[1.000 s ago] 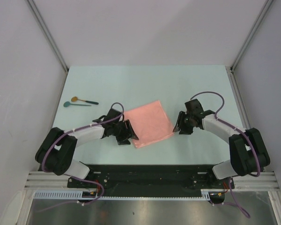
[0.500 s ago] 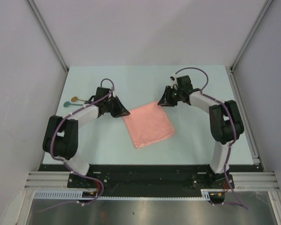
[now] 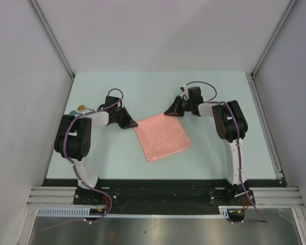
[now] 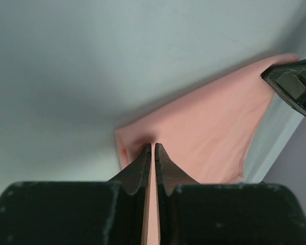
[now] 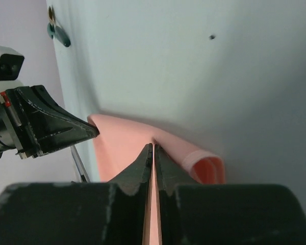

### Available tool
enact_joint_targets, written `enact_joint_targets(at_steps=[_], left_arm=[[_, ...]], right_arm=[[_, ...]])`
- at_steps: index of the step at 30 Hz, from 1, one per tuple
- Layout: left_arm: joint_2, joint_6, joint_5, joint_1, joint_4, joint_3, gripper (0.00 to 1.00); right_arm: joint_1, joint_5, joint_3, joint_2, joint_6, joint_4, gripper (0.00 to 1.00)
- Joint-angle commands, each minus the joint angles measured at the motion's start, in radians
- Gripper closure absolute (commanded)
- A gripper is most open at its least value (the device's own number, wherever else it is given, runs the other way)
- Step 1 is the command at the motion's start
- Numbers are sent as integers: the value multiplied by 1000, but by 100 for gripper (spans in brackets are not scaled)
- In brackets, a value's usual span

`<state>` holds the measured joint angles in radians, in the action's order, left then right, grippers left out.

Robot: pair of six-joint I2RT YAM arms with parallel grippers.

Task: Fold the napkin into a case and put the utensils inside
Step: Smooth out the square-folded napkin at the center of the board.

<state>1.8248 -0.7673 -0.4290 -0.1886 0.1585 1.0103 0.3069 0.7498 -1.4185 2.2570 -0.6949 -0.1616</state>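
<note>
Nearest to us, the 2 arm bases sit at the table's (image 3: 209,153) near edge. Just beyond them the napkin (image 3: 161,137) lies flat at the middle of the table, a salmon-pink square turned like a diamond. The right wrist view shows a doubled, rolled edge at one of its corners.

At its left corner we see the left gripper (image 3: 134,124) lowered to the cloth. In its wrist view the 2 fingers (image 4: 143,163) are pressed almost together, with a thin strip of pink between them, so it is pinching the napkin.

At the far corner the right gripper (image 3: 167,113) does the same: its fingers (image 5: 166,166) are closed tight on the pink edge.

Farther left, well apart from the napkin, the utensils (image 3: 81,108) lie on the table. The left arm partly hides them, leaving only a golden bowl and a teal bowl visible.
</note>
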Motion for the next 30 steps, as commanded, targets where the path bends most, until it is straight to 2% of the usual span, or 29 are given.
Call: enact_joint_targets(at_steps=[1,7,10,13,16,19,25,28,30], left_arm=[[62,8,55,32,6,11,92],[65,19,67,54,16,24,92],[24,34,30,54,39,48,90],[-27,23,-34,54,46,56,87],[-36,0,-102,64,27,57,85],[-27,-3,-114,72,23,56,86],[30,-24,-126,75,-4,51,88],[77,-9,-111,78,41,65,91],[87,0,-84,81,61,67,94]], right_arm=[[-20,31,-69,71,-46,-96,92],[-31,-1,-180,133,-2,-10,93],[-32,-1,-214,101,14,22,93],[-17,-41,-282,37,90,201,91],[12,-82,-327,-45,161,327,85],[61,-122,-294,-138,204,379,77],[196,-17,-94,-185,51,178,76],[274,-1,-16,-169,-15,23,85],[313,-4,-7,-139,-40,-13,92]])
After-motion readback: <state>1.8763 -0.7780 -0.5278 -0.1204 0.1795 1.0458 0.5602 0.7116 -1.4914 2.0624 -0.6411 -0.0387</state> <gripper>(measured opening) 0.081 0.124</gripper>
